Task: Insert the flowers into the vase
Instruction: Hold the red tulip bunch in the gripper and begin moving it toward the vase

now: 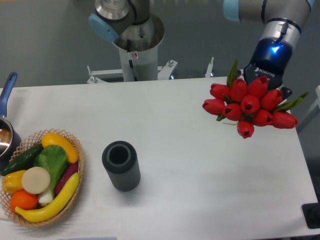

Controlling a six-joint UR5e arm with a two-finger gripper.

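At the far right of a white counter (200, 165), a robot arm reaches down from the top edge, its gripper (266, 82) almost wholly hidden behind a bunch of flowers (250, 106). The flowers are closed red tulip heads with a few slim green leaves, clustered tightly and facing the camera, right up against the gripper. The jaws sit behind the blooms, so it cannot be told how far they are parted, but they hold the bunch. Well apart from the flowers, toward the front left of the counter, stands the vase (121, 165), a short dark grey ribbed cylinder, upright, its round mouth showing dark inside. Near the vase, at the left edge, is a woven wicker basket (75, 150) filled with toy vegetables (40, 175) in yellow, green and orange. Just behind the basket, a metal pot (6, 137) with a blue handle is partly cut off by the frame.
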